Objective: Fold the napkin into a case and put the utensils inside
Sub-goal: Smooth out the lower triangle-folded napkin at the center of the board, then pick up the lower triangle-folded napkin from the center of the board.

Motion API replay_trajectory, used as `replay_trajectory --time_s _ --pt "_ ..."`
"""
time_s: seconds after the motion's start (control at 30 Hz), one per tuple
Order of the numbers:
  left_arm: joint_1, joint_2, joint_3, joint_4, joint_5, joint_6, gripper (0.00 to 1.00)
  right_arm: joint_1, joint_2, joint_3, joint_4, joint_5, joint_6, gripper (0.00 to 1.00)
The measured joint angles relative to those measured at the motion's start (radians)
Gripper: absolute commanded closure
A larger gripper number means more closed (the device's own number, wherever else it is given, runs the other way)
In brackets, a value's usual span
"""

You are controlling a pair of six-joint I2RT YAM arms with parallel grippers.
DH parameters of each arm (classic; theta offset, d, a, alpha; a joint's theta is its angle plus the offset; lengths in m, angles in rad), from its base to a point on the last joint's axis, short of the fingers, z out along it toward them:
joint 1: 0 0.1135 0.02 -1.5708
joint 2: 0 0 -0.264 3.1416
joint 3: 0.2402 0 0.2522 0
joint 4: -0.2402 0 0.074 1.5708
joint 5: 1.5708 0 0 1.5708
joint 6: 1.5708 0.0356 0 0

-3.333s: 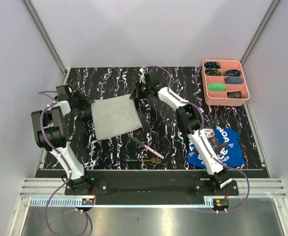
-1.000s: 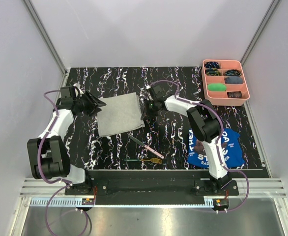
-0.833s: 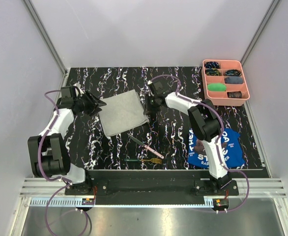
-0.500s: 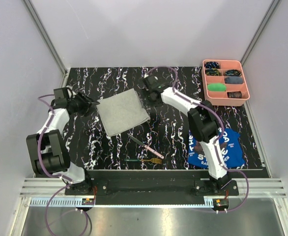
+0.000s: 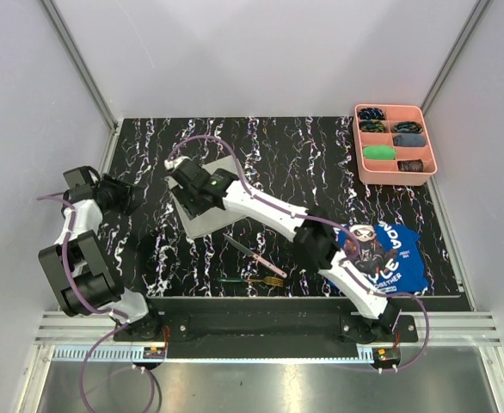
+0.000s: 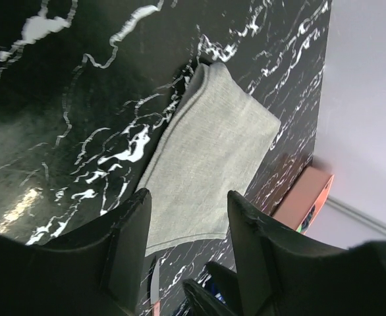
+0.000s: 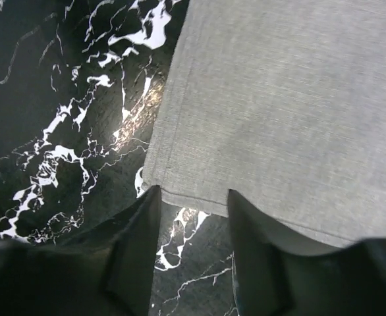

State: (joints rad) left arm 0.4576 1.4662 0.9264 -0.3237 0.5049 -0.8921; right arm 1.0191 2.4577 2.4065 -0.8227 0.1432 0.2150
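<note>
Right arm [image 5: 269,209] hides far part of napkin [image 5: 204,222]; rest lies flat on table [image 5: 321,163], left-centre. Right gripper [image 7: 192,197] spread over its edge; left gripper [image 6: 188,194] spread, empty, apart. Pink tray [image 5: 395,179]: small dark, green items, unidentifiable.

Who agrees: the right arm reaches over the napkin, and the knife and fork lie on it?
Wrong: the knife and fork lie on the table beside the napkin, as the top view shows. The right arm does reach over it.
</note>
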Motion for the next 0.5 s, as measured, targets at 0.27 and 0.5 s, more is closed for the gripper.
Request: replay_trajectory --time_s 0.27,0.5 --pt "0.055 0.027 -0.001 -0.020 0.012 -0.008 0.48 0.008 0.162 0.121 -0.089 -0.056 -0.003 0.50" --pt "0.054 0.046 -0.001 -0.020 0.027 -0.008 0.48 0.017 0.196 0.123 -0.109 -0.076 -0.003 0.45"
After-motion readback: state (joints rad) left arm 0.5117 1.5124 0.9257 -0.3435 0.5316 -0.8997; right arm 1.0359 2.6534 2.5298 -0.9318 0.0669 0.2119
